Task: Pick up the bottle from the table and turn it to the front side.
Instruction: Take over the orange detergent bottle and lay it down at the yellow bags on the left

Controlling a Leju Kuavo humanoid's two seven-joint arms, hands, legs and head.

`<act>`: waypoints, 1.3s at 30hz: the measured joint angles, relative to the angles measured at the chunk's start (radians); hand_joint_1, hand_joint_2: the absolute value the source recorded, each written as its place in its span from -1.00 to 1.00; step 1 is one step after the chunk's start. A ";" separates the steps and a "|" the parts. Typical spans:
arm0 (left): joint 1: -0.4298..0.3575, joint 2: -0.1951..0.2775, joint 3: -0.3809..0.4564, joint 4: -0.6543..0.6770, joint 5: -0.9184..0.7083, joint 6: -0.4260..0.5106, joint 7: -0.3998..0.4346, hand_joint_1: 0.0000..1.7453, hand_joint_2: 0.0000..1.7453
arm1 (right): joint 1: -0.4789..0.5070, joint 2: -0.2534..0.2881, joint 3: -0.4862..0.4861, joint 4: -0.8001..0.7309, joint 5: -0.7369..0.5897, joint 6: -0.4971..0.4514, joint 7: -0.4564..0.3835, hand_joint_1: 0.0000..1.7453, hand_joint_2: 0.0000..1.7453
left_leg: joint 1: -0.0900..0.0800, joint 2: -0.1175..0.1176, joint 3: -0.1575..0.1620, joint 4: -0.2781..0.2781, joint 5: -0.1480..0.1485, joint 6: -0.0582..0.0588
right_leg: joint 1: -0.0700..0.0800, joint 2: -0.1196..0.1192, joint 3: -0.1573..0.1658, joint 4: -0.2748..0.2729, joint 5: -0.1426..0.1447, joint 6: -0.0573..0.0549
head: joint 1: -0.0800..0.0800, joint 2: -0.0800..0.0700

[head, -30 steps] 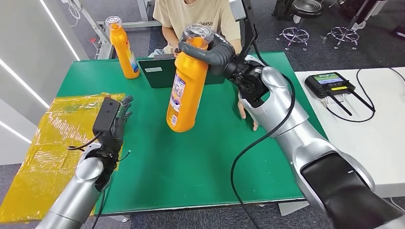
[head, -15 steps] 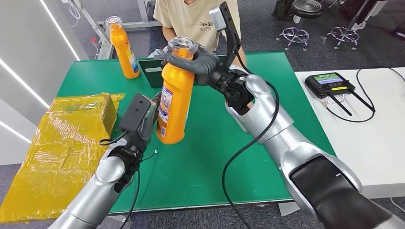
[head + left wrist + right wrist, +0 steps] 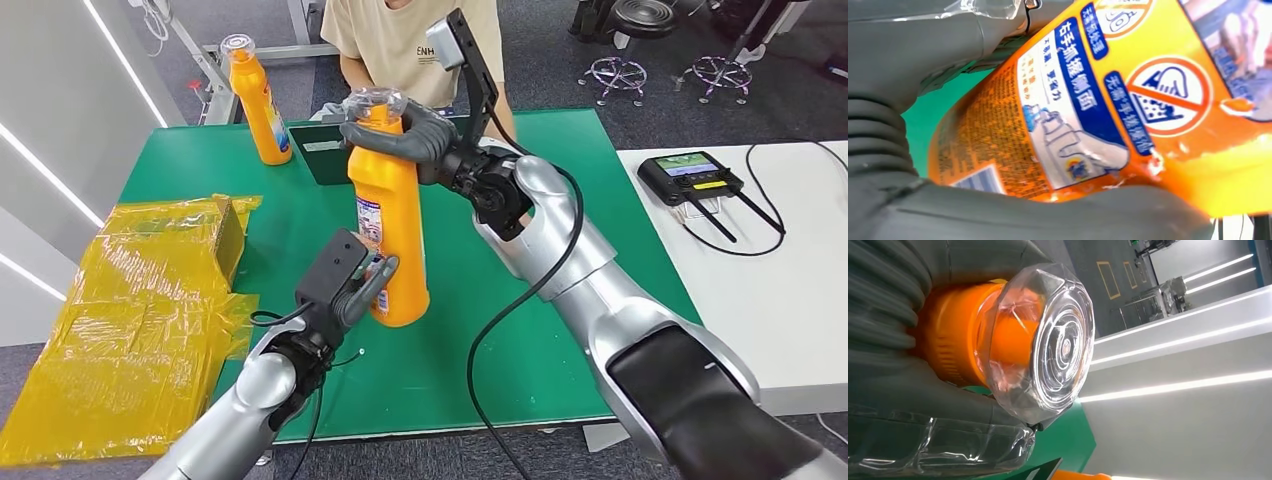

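Setting: green bench [image 3: 470,330] in a lab; person in beige shirt [image 3: 400,35] seated at far side; white side table w/ black handheld device [image 3: 690,178] to the right.
Task obj: orange detergent bottle [image 3: 390,235] w/ clear cap [image 3: 373,102], upright, mid-bench, base well clear of the mat.
Right robot hand [image 3: 405,135]: clamped round the neck just under the cap; wrist view shows grey fingers [image 3: 908,385] wrapped on the orange collar.
Left robot hand [image 3: 352,288]: at lower body near the label; thumb and fingers [image 3: 1048,215] either side of the bottle, pressing on it – looks like a grip.
Other: 2nd orange bottle [image 3: 258,100] far left; yellow wrapped package [image 3: 130,310] on near left.
Handling (est.): rigid plastic, smooth and a bit slippery, prob. heavy if full; cap brittle-looking, so hold neck + lower body, not cap.
Step (est.): left hand taking hold of the lower body while the right holds the neck.
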 joint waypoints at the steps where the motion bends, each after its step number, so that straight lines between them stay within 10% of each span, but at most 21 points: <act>1: 0.000 0.000 -0.003 0.000 0.003 0.000 -0.003 0.90 1.00 | 0.000 -0.002 0.000 0.001 0.000 0.002 -0.001 1.00 1.00 | 0.000 0.000 0.000 0.000 0.000 0.000 | 0.000 0.000 0.000 0.000 0.000 0.000 | 0.000 0.000; 18: 0.006 0.010 -0.004 0.000 0.014 0.016 -0.030 1.00 1.00 | 0.001 -0.012 0.000 0.011 -0.012 0.018 -0.017 1.00 1.00 | 0.000 0.000 0.000 0.000 0.000 0.000 | 0.000 0.000 0.000 0.000 0.000 0.000 | 0.000 0.000; 21: 0.007 0.016 -0.004 0.000 0.013 0.020 -0.031 1.00 1.00 | 0.002 -0.012 0.000 0.011 -0.012 0.017 -0.023 -0.50 1.00 | 0.000 0.000 0.000 0.000 0.000 0.000 | 0.000 0.000 0.000 0.000 0.000 0.000 | 0.000 0.000; 22: 0.007 0.017 -0.004 0.000 0.012 0.021 -0.031 1.00 1.00 | 0.002 -0.013 0.000 0.011 -0.012 0.017 -0.025 -1.00 0.50 | 0.000 0.000 0.000 0.000 0.000 0.000 | 0.000 0.000 0.000 0.000 0.000 0.000 | 0.000 0.000; 25: 0.017 0.027 -0.004 0.000 0.003 0.026 -0.033 0.93 1.00 | -0.001 -0.014 -0.003 0.008 -0.010 0.019 -0.032 -1.00 -1.00 | 0.000 0.000 0.000 0.000 0.000 0.000 | 0.000 0.000 0.000 0.000 0.000 0.000 | 0.000 0.000; 39: 0.196 0.300 0.294 -0.073 -0.042 -0.035 -0.062 0.70 1.00 | 0.131 -0.213 -0.093 -0.216 0.092 0.007 -0.089 -1.00 -1.00 | 0.001 0.001 0.000 0.000 0.000 0.000 | 0.001 0.000 0.000 0.000 -0.001 -0.001 | 0.000 0.000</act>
